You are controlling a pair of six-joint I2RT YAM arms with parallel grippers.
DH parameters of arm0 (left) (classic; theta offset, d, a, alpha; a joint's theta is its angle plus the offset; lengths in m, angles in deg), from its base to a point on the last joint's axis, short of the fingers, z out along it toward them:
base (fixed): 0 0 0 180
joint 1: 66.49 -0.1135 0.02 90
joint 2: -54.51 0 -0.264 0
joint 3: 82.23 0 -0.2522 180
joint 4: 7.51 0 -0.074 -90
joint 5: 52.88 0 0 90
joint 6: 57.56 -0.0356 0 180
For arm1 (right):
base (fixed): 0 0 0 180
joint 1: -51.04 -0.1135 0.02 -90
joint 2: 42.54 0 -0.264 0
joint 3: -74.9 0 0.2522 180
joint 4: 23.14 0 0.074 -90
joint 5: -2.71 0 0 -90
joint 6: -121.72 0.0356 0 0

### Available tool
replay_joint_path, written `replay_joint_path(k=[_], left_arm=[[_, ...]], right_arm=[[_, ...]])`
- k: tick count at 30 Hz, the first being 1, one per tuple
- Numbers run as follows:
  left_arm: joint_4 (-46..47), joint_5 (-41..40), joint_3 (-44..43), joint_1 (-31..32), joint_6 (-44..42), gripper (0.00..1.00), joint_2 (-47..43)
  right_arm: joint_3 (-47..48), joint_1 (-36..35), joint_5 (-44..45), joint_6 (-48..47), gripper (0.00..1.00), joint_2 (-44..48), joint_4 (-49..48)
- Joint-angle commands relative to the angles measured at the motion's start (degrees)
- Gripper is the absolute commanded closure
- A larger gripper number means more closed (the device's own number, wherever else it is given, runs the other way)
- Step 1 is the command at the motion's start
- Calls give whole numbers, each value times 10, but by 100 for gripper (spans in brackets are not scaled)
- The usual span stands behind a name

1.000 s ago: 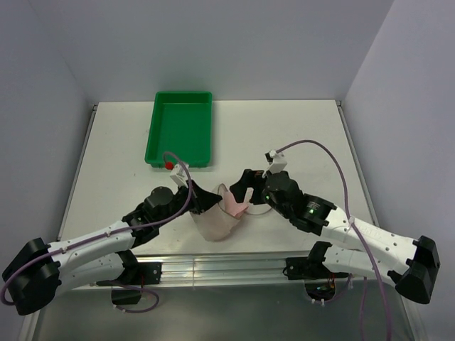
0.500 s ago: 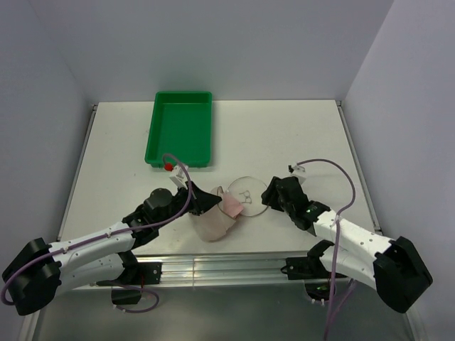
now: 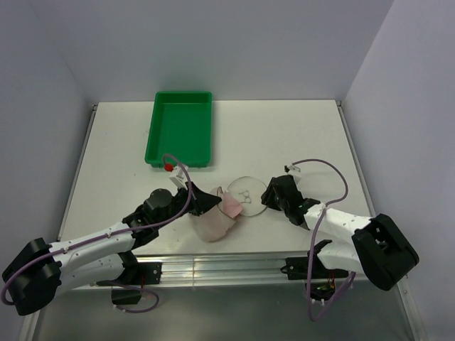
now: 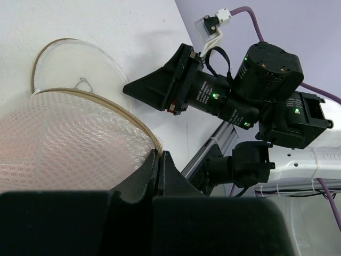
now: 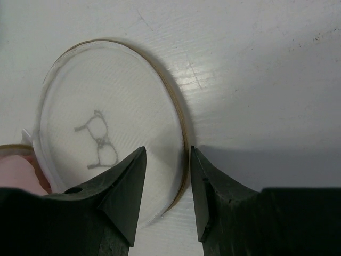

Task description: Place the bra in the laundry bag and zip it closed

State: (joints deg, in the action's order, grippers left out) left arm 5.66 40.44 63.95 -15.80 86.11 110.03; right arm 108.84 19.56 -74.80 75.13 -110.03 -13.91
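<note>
Right jaws dropped astride round, translucent laundry bag [image 5: 106, 106].

Laundry bag [image 3: 245, 192]: white see-through mesh, bubbled texture, tan rim, dark line-drawn mark on flat face. Bra [image 3: 232, 207]: pale pink, plain, tinting the mesh. Tray [image 3: 151, 138]: bright green. Counter [image 3: 284, 135]: white, faint scuffs.

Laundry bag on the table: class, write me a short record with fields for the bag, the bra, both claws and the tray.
laundry bag: unzipped, flat lid half lying on the table
bra: pink, inside the bag's deep half
left claw: shut on the bag's rim
right claw: open, jaws either side of the lid's rim
green tray: far side, apart from the bag
</note>
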Motion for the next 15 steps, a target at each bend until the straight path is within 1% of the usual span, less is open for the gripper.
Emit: replay_joint_path(k=[1,6,7,8,10,11,13,14,15], left_arm=[[22,9,-10,-2,-12,100,-8],[18,12,-11,-2,-15,100,-9],[19,14,-11,-2,-15,100,-7],[20,15,-11,-2,-16,100,-5],[22,17,-11,-2,-16,100,-3],[21,15,-11,-2,-14,100,-3],[19,14,-11,-2,-15,100,-7],[14,12,-12,-2,-17,100,-7],[11,11,-13,-2,-19,100,-7]], right_arm=[[1,6,7,-4,54,-17,-42],[-3,9,17,-4,56,-27,-48],[-5,12,14,-3,58,-27,-56],[-6,11,10,-1,68,-31,-61],[-12,12,7,0,80,-30,-78],[-17,12,11,-1,92,-17,-82],[-23,13,23,-8,100,11,-83],[-27,12,40,-17,100,59,-76],[-30,11,48,-22,100,87,-65]])
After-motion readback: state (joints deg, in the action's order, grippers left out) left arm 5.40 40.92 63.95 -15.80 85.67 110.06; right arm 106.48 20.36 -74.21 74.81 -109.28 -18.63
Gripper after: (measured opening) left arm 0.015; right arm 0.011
